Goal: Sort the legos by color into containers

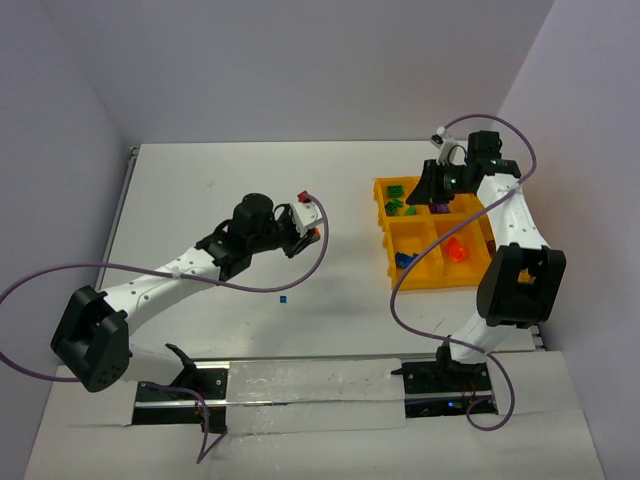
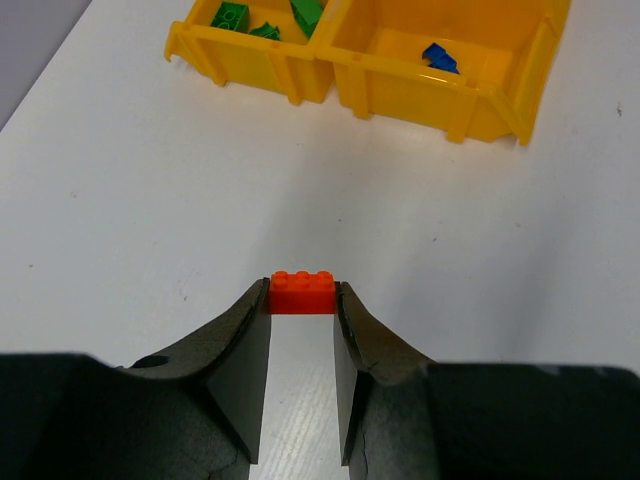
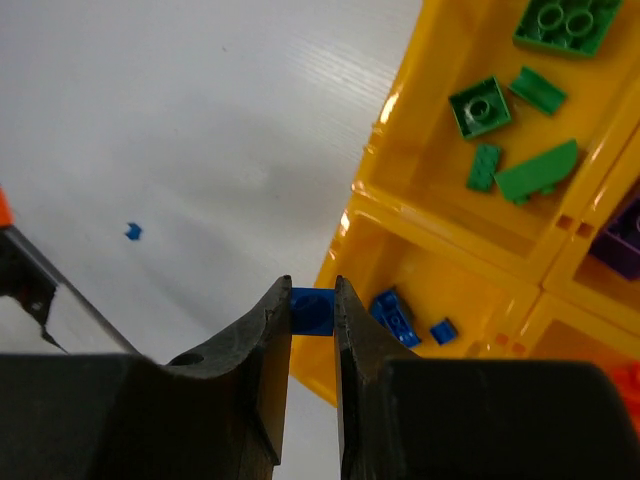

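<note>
My left gripper (image 1: pixel 303 205) is shut on an orange-red studded brick (image 2: pixel 302 292) and holds it above the white table, left of the yellow-orange tray (image 1: pixel 470 277). My right gripper (image 1: pixel 438 188) is shut on a small blue brick (image 3: pixel 313 311) above the tray's far-left compartment, beside the compartment that holds blue pieces (image 3: pixel 395 312). Green bricks (image 3: pixel 480 108) lie in the far-left compartment, and a purple piece (image 3: pixel 625 240) lies in the compartment beside it. Orange pieces (image 1: pixel 457 250) lie in a middle compartment. A tiny blue bit (image 1: pixel 283 297) lies loose on the table.
The tray's wall (image 2: pixel 400 85) shows ahead of my left gripper, with green bricks (image 2: pixel 230 15) and a blue piece (image 2: pixel 438 57) inside. Purple cables loop round both arms. The table is walled at the back and on both sides.
</note>
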